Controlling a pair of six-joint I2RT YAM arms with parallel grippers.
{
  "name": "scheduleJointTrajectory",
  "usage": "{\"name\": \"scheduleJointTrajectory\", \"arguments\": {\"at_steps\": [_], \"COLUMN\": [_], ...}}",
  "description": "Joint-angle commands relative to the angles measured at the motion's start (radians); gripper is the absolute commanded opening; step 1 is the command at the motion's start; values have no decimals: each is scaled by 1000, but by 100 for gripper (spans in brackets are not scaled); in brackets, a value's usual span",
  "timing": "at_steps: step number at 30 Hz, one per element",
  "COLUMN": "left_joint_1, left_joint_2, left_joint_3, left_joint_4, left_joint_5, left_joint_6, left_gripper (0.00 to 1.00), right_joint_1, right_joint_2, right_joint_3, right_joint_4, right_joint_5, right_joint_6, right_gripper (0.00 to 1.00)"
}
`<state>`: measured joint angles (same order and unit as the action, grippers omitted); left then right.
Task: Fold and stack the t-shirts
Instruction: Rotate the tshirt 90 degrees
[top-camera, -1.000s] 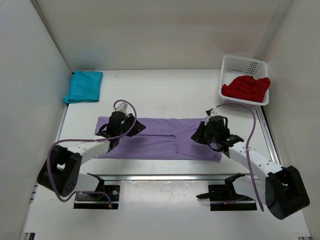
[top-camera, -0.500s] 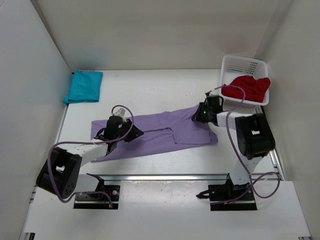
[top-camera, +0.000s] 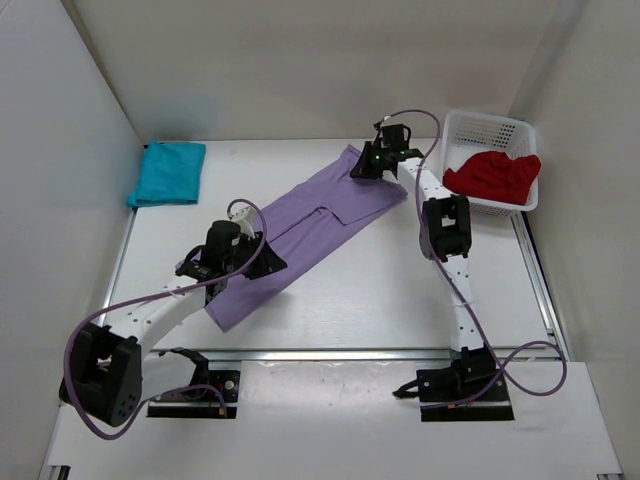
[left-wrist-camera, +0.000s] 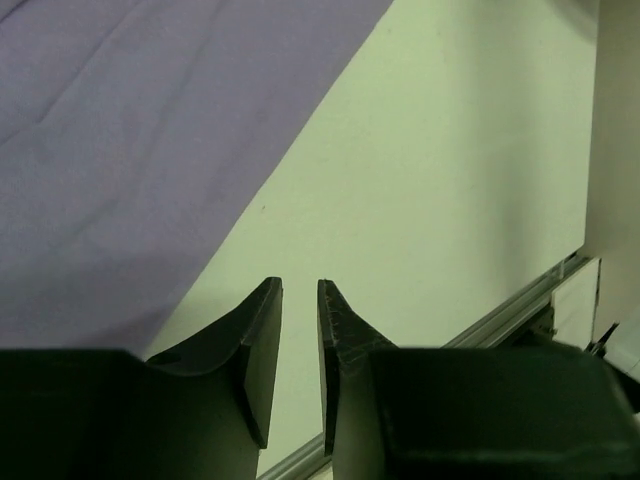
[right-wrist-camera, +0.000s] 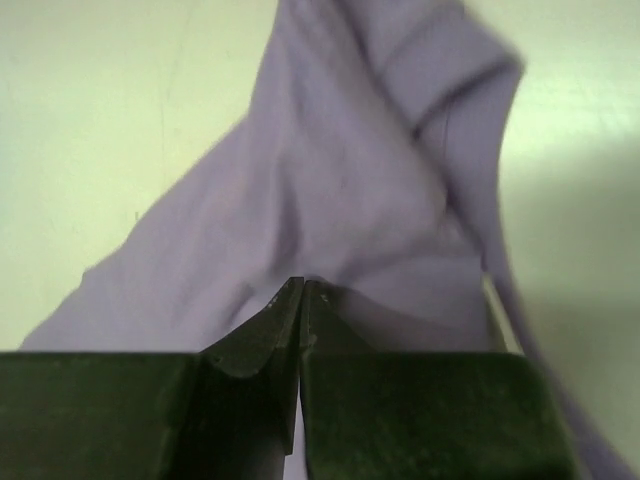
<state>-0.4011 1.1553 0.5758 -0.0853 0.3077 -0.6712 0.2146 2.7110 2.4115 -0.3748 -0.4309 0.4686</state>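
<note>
The lavender t-shirt (top-camera: 300, 225) lies flat in a diagonal strip from front left to back right. My right gripper (top-camera: 368, 165) is stretched far back and shut on the shirt's back end; in the right wrist view the cloth (right-wrist-camera: 340, 200) bunches at the closed tips (right-wrist-camera: 302, 283). My left gripper (top-camera: 238, 265) sits by the shirt's front end. Its jaws (left-wrist-camera: 300, 285) stand slightly apart over bare table, holding nothing, with the shirt's edge (left-wrist-camera: 120, 150) just to their left. The teal t-shirt (top-camera: 167, 171) lies folded at the back left. The red t-shirt (top-camera: 492, 175) is heaped in the basket.
The white lattice basket (top-camera: 480, 127) stands at the back right, close to my right gripper. White walls close in the left, back and right sides. A metal rail (top-camera: 330, 353) runs along the table's near edge.
My right arm swung from the front right to the back, dragging the lavender shirt's end with it, so the shirt now lies diagonally. The left gripper shifted slightly.
</note>
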Motion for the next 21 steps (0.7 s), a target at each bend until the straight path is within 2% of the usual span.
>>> {"name": "scheduleJointTrajectory", "arguments": {"at_steps": [1,3,6,8,10,11,12,13,15,17,21], "left_joint_1": [-28,-38,-21,-12,22,36,57,59,50,7,-21], "left_joint_2": [-8,-22,-28,-38,-46,-46,-45,-36,-40,-45,-57], "left_joint_3": [67,76,94,111,105,99,104,110,127,112,67], "left_joint_4": [-114,-103,-108,-139,-153,-146,-148,-174,-179,-160,-117], "left_joint_5": [27,-2,13,-16,-22,3,23,24,4,-7,16], "left_joint_6": [93,93,96,130,133,133,142,145,160,147,116], "left_gripper": [31,23,17,17,15,15,14,14,13,13,13], "right_joint_1": [9,37,83,104,137,141,164,195,233,211,122], "right_joint_2": [-233,-338,-531,-737,-910,-1018,-1104,-1131,-1194,-1176,-1059], "right_joint_3": [-20,-32,-206,-409,-808,-906,-1077,-1212,-1328,-1367,-1350], "right_joint_4": [-151,-197,-179,-83,73,182,224,293,353,330,364], "right_joint_5": [50,114,162,161,144,144,146,147,170,213,190], "right_joint_6": [-105,-166,-214,-209,-144,-124,-81,-55,-56,-68,-61], "right_gripper": [0,0,0,1,3,4,6,6,5,1,0]}}
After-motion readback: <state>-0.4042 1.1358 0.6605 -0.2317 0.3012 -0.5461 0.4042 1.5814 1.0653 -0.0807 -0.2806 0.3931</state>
